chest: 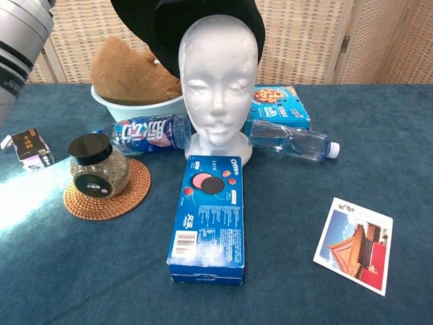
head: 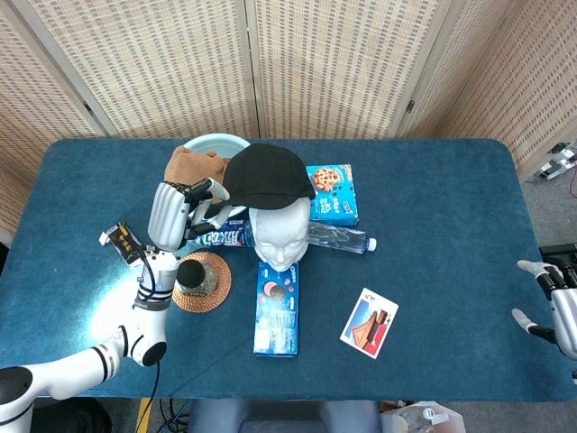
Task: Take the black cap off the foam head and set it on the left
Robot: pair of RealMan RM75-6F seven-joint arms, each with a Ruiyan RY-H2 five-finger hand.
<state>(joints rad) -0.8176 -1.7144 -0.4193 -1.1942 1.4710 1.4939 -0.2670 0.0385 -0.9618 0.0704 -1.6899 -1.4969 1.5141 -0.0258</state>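
Note:
The black cap [head: 266,175] hangs lifted clear of the white foam head [head: 277,237], tilted above and behind its crown. My left hand [head: 176,213] grips the cap at its left edge. In the chest view the cap [chest: 186,24] fills the top of the frame behind the bare foam head [chest: 220,88]; only the left forearm shows there at the top left corner. My right hand [head: 559,311] sits far off at the right edge of the table, fingers apart and holding nothing.
Around the foam head lie an Oreo box [head: 277,307], a blue-labelled drink bottle [chest: 147,133], a clear bottle [head: 341,239] and a cookie box [head: 330,192]. A jar [head: 192,275] stands on a woven coaster, a brown plush fills the pale bowl [chest: 135,105], a postcard [head: 369,322] lies right, a small packet [head: 123,242] left.

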